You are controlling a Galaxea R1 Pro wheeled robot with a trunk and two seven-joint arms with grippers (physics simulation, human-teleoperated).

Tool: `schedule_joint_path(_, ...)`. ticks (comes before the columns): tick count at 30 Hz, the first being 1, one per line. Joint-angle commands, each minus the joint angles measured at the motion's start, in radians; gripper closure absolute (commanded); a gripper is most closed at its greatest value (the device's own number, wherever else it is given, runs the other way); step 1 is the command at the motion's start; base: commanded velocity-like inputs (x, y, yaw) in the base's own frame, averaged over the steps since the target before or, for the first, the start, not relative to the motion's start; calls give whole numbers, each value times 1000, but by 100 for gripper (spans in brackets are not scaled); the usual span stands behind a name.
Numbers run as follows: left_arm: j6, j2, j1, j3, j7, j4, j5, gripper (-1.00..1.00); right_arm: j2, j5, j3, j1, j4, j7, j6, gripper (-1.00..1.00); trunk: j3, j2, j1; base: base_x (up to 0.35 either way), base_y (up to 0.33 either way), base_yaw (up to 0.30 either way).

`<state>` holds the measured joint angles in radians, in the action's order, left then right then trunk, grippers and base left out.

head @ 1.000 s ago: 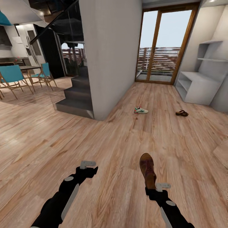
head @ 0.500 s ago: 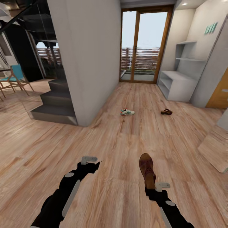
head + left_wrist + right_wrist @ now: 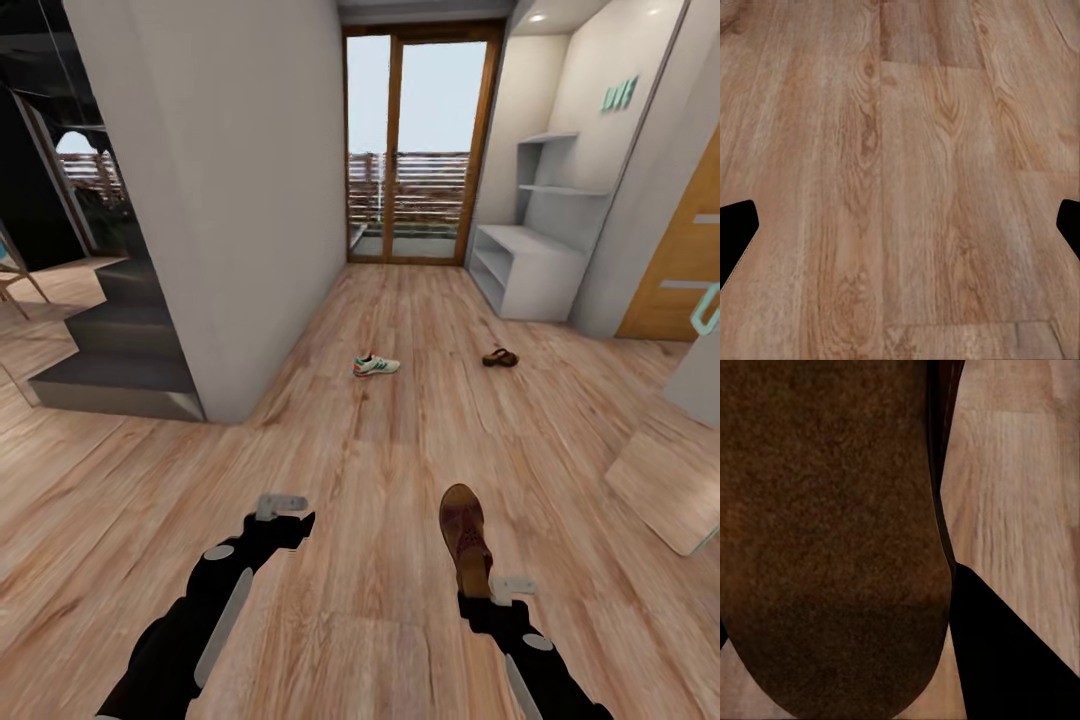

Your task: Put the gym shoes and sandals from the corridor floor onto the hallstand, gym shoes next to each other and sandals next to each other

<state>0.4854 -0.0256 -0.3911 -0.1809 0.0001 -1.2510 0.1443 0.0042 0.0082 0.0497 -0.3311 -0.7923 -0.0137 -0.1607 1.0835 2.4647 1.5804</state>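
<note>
Carrying a brown sandal (image 3: pixel 466 538) by its heel, the right end effector (image 3: pixel 492 592) is clamped on the shoe and holds it out toe-first over the corridor floor (image 3: pixel 350 480); the right wrist view looks straight onto its dark sole (image 3: pixel 832 532). Alongside, the left end effector (image 3: pixel 282 503) hangs empty above the planks, its fingers (image 3: pixel 736 232) spread wide at the edges of its own camera's view. Farther down the corridor, one gym shoe (image 3: pixel 376 365) and the second sandal (image 3: pixel 500 357) lie well apart on the floor. Beyond them, against the right-hand wall near the glass door (image 3: pixel 420 150), stands the pale hallstand (image 3: pixel 530 265). The step in hand appears to be delivery: the drive should curve right of the floor shoes, keep the sandal level, and leave space beside it on the hallstand's low tier for its mate.
</note>
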Motion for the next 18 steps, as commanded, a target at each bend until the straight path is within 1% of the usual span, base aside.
schedule_joint_path(1, 5, 0, 0, 1, 0, -1, 8, -100, 0, -1, 1, 0, -2, -3, -7, 100, 1, 0, 0, 347, 0, -8)
schedule_joint_path(18, 4, 1, 0, 2, 0, 1, 11, -100, 0, -1, 1, 0, -2, -3, -6, 100, 1, 0, 0, 347, 0, -1)
